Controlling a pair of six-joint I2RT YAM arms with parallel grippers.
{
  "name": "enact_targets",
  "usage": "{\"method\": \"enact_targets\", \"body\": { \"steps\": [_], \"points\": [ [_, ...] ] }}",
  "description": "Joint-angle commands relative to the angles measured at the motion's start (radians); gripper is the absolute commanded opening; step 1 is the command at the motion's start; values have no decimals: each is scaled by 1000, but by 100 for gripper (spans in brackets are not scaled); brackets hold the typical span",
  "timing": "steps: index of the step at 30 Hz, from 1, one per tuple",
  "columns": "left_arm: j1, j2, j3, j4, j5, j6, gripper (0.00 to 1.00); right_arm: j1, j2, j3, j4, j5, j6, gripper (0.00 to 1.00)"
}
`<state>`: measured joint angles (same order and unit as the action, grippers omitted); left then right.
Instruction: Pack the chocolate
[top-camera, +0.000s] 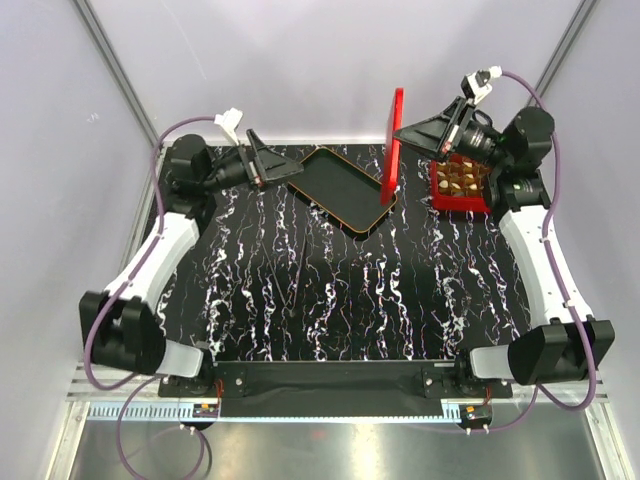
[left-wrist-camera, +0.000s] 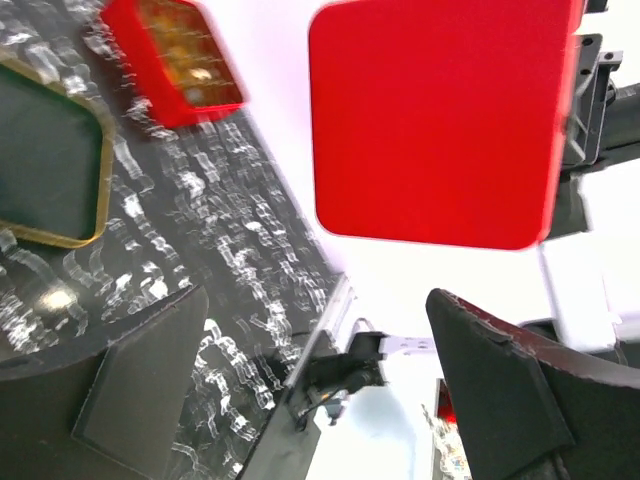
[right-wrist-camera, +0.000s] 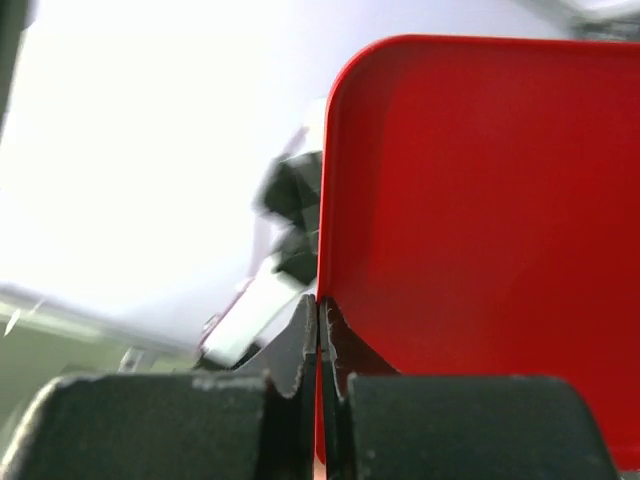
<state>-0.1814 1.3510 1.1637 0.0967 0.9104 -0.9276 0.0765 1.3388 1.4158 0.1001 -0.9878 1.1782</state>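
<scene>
Right gripper (right-wrist-camera: 318, 335) is clamped hard on the rim of the flat red plastic lid (top-camera: 393, 140), pinching it near the middle of one side. The lid stands on edge, nearly vertical. In the top view its lower edge lines up over the right corner of the black oblong tray with the orange rim (top-camera: 340, 190). I can't tell if they touch.

Left gripper (top-camera: 290, 168) has its fingers spread wide with nothing between them. It sits at the tray's far left edge, aimed at the lid. On the left wrist cam the lid's face fills the upper right, well apart from both pads.

The chocolate (top-camera: 460, 180), brown and cream pieces, sits in the cells of the red gridded box (top-camera: 445, 203). That's at the far right of the black white-veined table (top-camera: 330, 300), right under the right arm's wrist. The lid stands between tray and box, with only a narrow strip of table showing between lid and box.

For room: everything's crowded along the far edge near the white back wall. The whole near half of the table is open, with the arms running up its left and right edges.
</scene>
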Motion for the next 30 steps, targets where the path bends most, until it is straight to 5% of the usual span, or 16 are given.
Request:
{"method": "enact_targets", "body": {
  "steps": [1, 4, 7, 12, 17, 30],
  "points": [
    [-38, 98, 69, 427, 128, -211, 98, -1, -1, 54, 522, -179, 320, 0],
    [-116, 215, 181, 477, 140, -214, 98, 0, 43, 52, 858, -166, 654, 0],
    [-188, 308, 286, 480, 137, -192, 99, 0, 83, 74, 1065, -152, 782, 0],
    [-242, 425, 447, 463, 90, -191, 99, -1, 66, 61, 1084, -149, 805, 0],
    [-266, 537, 453, 1013, 52, -606, 99, -1, 60, 49, 1055, -157, 787, 0],
    [-316, 632, 442, 1348, -24, -862, 92, 0, 186, -52, 1346, -127, 979, 0]
  ]
}}
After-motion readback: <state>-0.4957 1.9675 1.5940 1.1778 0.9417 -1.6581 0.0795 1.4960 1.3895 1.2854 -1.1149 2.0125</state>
